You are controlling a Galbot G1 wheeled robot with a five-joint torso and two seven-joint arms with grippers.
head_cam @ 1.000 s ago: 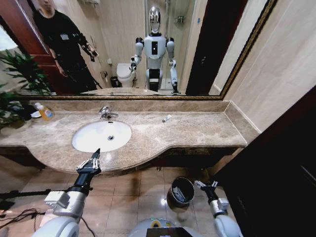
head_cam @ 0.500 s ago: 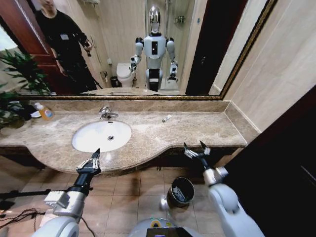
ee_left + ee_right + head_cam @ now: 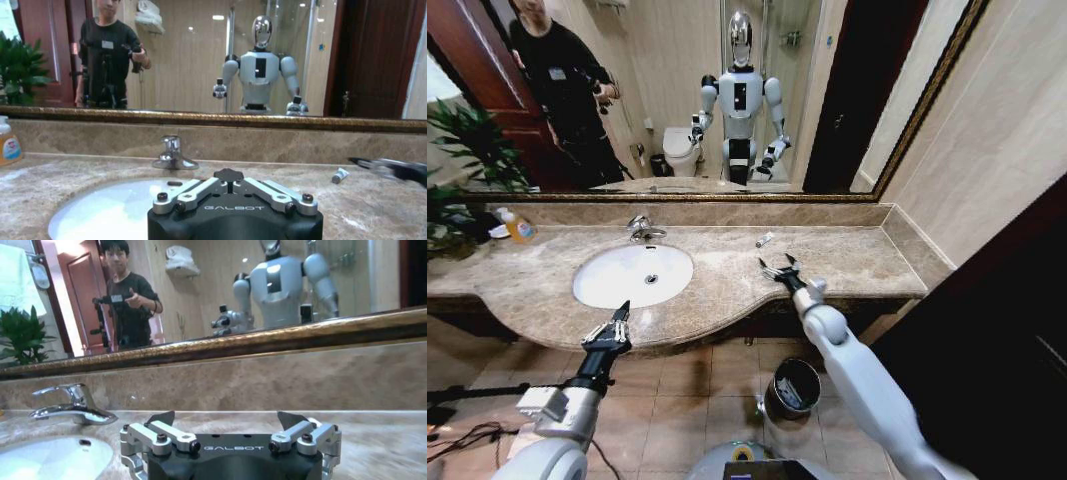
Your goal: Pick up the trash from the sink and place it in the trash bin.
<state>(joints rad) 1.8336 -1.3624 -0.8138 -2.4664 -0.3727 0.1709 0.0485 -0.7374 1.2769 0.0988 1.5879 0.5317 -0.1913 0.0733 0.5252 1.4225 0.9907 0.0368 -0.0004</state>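
One piece of trash, a small white tube [image 3: 765, 240], lies on the marble counter near the back wall, right of the sink [image 3: 633, 275]; the left wrist view catches this tube [image 3: 340, 175] too. My right gripper [image 3: 777, 265] hovers open over the counter just in front of the tube, fingers [image 3: 160, 418] spread wide with nothing between them. My left gripper [image 3: 622, 312] is shut and empty at the counter's front edge, before the sink basin [image 3: 113, 210]. The dark round trash bin [image 3: 792, 385] stands on the floor under the counter's right half, with pale items inside.
A chrome faucet [image 3: 642, 229] rises behind the basin. An orange soap bottle [image 3: 519, 227] and a plant [image 3: 467, 150] sit at the far left. A large mirror backs the counter, and a dark cabinet [image 3: 987, 340] is on the right.
My right arm has swung up from just below the counter's front edge to over the counter, moving left toward the tube. The left arm has not moved.
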